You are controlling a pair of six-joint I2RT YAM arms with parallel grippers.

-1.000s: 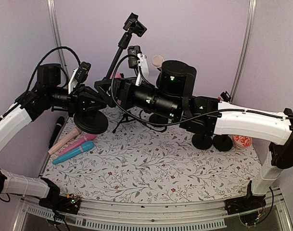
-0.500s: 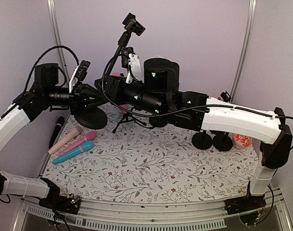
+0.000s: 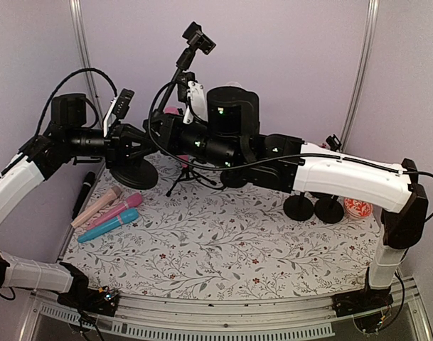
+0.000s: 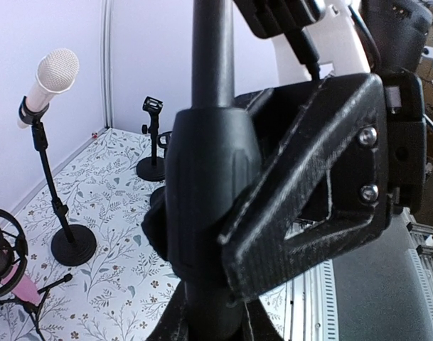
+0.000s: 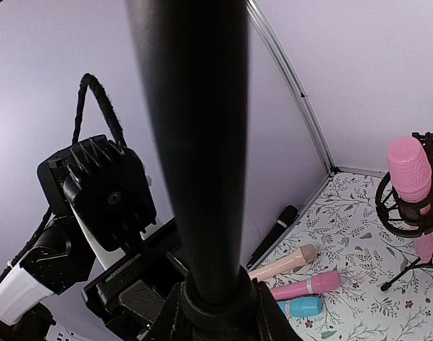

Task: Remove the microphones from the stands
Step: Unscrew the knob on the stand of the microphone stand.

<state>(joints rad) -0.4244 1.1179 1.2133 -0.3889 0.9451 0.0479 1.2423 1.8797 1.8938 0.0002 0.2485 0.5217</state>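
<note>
"What lies on the floral-print table?"

"By its left edge, a black microphone, a beige microphone, a magenta microphone and a teal microphone. Near the right edge, two round black stand bases and a red-patterned dish."

stand black | tablecloth white with leafy floral print | beige microphone | pink microphone | turquoise microphone
</note>
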